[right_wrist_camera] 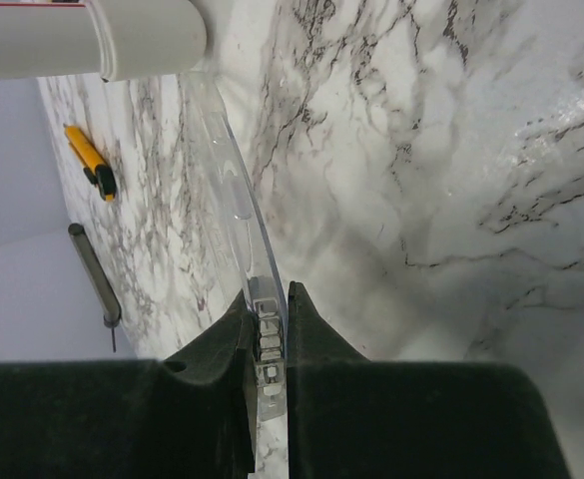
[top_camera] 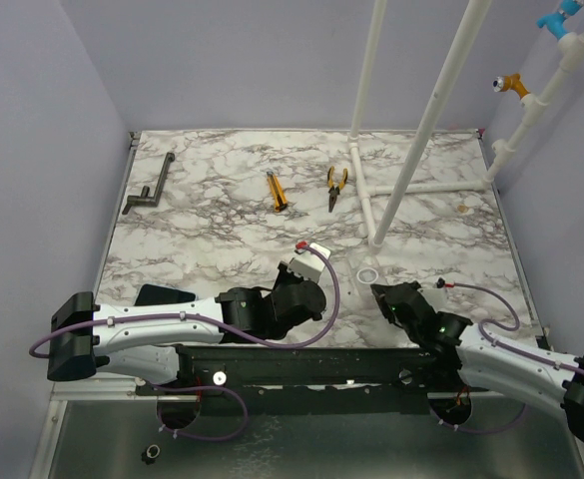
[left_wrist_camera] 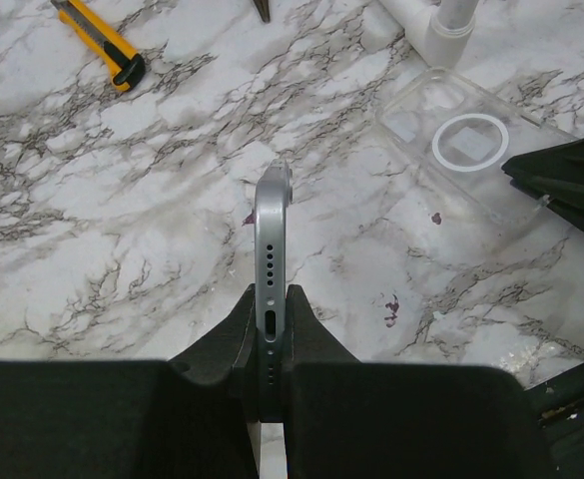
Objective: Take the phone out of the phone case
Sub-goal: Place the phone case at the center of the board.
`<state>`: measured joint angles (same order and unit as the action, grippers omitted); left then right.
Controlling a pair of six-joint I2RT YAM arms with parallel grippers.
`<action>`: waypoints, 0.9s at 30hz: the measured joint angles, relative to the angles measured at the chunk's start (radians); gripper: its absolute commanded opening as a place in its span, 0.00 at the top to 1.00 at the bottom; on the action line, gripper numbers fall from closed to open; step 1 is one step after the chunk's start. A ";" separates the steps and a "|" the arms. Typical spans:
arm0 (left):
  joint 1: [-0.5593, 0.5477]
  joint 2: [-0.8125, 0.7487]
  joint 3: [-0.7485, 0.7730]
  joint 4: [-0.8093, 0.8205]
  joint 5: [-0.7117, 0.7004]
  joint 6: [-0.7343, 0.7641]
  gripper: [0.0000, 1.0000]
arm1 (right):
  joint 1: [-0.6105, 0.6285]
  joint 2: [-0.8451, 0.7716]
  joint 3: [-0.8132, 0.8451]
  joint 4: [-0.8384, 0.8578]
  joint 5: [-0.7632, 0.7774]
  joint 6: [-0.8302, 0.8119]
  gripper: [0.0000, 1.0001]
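Observation:
In the left wrist view the phone (left_wrist_camera: 272, 230) stands edge-on, a slim grey body with its port and speaker holes facing me. My left gripper (left_wrist_camera: 270, 319) is shut on its lower end, above the marble. The clear phone case (left_wrist_camera: 471, 145), with a white ring on its back, lies apart to the right and holds nothing. My right gripper (right_wrist_camera: 269, 304) is shut on the case's edge (right_wrist_camera: 237, 190). From above, the left gripper (top_camera: 293, 274) and right gripper (top_camera: 381, 292) sit close together near the front, with the case's ring (top_camera: 368, 271) between them.
A yellow utility knife (top_camera: 277, 190) and yellow-handled pliers (top_camera: 336, 188) lie mid-table. A black crank tool (top_camera: 150, 190) lies at the far left. A white pipe frame (top_camera: 411, 130) rises at the right, its foot just beyond the case. A dark flat item (top_camera: 162, 294) lies front left.

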<state>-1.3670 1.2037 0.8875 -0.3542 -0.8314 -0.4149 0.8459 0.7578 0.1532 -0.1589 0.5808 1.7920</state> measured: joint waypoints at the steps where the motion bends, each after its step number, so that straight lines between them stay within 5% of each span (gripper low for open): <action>1: 0.000 -0.003 -0.008 0.001 0.000 -0.010 1.00 | 0.000 0.038 -0.002 0.030 0.006 0.009 1.00; 8: 0.000 -0.010 -0.015 0.012 0.002 -0.048 1.00 | -0.034 0.253 -0.003 0.276 -0.018 0.003 1.00; 24: 0.000 -0.029 -0.033 0.017 0.018 -0.087 1.00 | -0.219 0.321 -0.023 0.440 -0.214 -0.183 1.00; 27: 0.000 -0.029 -0.033 0.017 0.021 -0.090 1.00 | -0.240 0.336 -0.023 0.465 -0.251 -0.220 0.87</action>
<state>-1.3670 1.1748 0.8543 -0.3370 -0.8101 -0.5049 0.6060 1.0943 0.1299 0.3058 0.3298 1.5719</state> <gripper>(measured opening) 0.069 0.112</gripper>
